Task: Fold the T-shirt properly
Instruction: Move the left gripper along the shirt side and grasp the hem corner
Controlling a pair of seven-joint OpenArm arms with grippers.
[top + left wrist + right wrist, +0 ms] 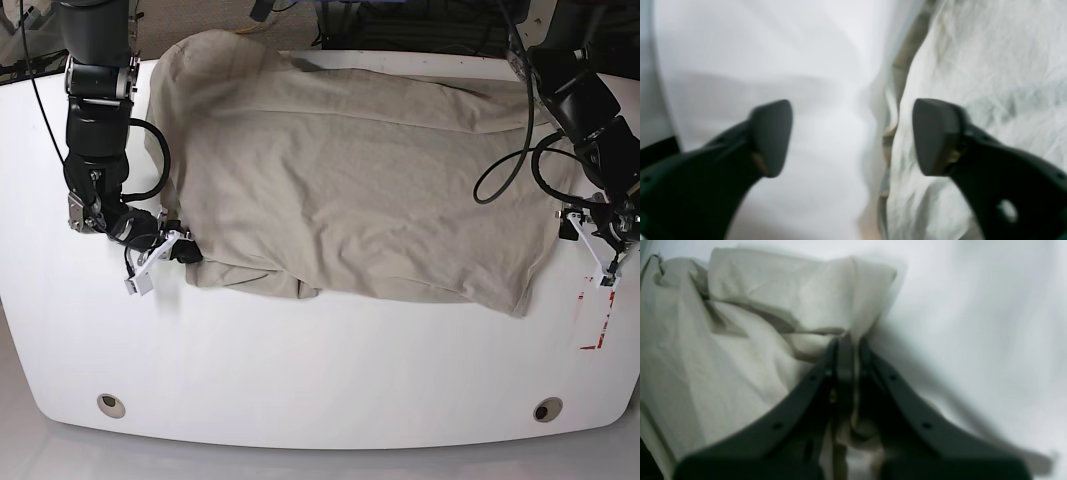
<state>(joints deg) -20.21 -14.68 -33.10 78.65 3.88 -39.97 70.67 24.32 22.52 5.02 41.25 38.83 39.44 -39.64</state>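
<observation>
Beige cloth is pinched between the dark fingers of the right gripper (847,343), which are pressed together on a bunched fold of the T-shirt (740,340); a twist of the fabric runs down between the fingers toward the wrist. Beyond the fingertips a creased flap of the shirt stands up, and to one side of them the fabric spreads in soft ridges, while on the other side lies bare white tabletop (990,323). In the base view this gripper (178,248) sits at the shirt's near corner on the sleeve side, touching the cloth.

The left gripper (853,136) has its jaws spread wide, with nothing between them. One black fingertip (933,133) hangs over the wrinkled edge of the T-shirt (990,66); the other hangs over the bare white table (773,50). The shirt's edge runs through the gap between them, nearer the fingertip that is over the cloth. Whether that fingertip touches the fabric cannot be told. In the base view this gripper (600,235) is just beside the shirt's far side edge.

The T-shirt (350,180) lies spread across the white table (320,380) between the two grippers, mostly flat with long shallow creases, its upper corner near the right arm rumpled and its near edge by the right gripper folded under.
</observation>
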